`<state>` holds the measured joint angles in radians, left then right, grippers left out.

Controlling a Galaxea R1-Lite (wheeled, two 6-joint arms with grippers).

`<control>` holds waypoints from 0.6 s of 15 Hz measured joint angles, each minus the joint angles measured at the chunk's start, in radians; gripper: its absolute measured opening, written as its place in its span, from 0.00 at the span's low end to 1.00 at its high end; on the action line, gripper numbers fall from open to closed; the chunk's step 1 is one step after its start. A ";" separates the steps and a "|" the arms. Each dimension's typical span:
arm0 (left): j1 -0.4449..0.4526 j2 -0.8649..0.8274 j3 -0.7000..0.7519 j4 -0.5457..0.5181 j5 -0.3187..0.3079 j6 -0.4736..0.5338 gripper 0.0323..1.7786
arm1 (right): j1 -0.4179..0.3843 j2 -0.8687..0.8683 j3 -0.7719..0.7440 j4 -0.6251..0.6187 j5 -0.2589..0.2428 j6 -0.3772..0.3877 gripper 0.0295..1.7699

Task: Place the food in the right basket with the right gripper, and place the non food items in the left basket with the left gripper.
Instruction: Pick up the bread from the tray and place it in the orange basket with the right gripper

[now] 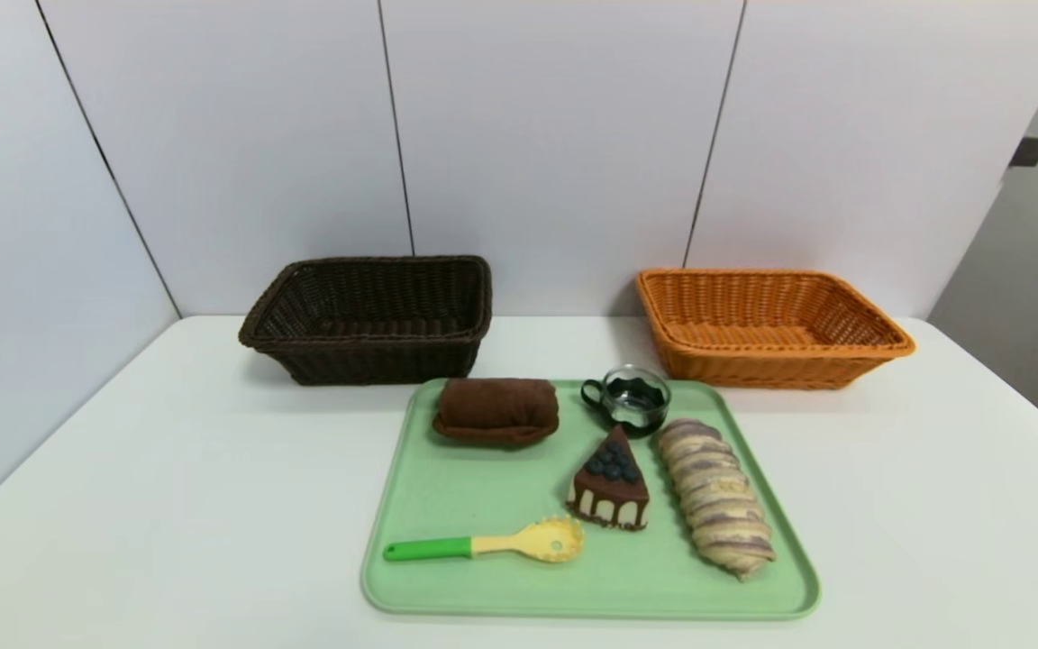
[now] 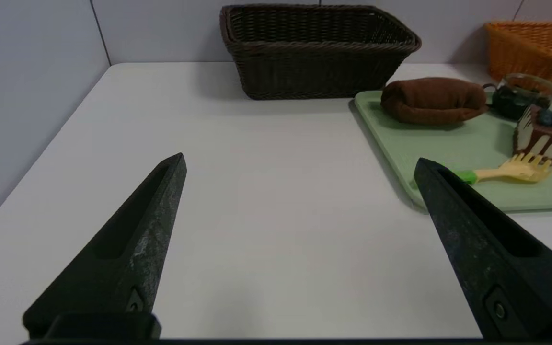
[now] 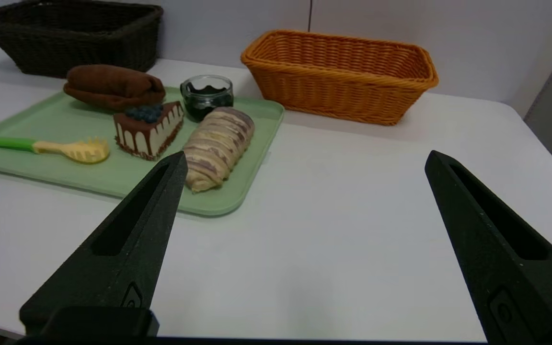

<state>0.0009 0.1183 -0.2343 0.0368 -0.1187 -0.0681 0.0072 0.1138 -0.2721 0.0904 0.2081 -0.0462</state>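
Nothing is sorted yet, so the right gripper [image 3: 304, 160], jaws wide and empty like the left gripper [image 2: 300, 160], should reach for the bread [image 1: 717, 494] at the lower right of the tray [image 1: 447, 505], lift gently, then drop it in the orange basket [image 1: 870, 338].

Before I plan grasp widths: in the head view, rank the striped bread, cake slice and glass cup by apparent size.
1. striped bread
2. cake slice
3. glass cup; close to the cake, and farther from the camera, so unsure.
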 joint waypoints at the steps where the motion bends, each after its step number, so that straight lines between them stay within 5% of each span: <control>1: 0.000 0.068 -0.039 -0.034 -0.006 -0.010 0.95 | 0.012 0.051 -0.037 -0.008 0.006 -0.005 0.97; 9: -0.003 0.747 -0.431 -0.386 -0.022 -0.053 0.95 | 0.073 0.674 -0.461 -0.215 0.033 -0.062 0.97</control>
<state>-0.0017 0.8649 -0.6653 -0.3487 -0.1409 -0.1211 0.0802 0.7874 -0.7336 -0.1245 0.2413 -0.1085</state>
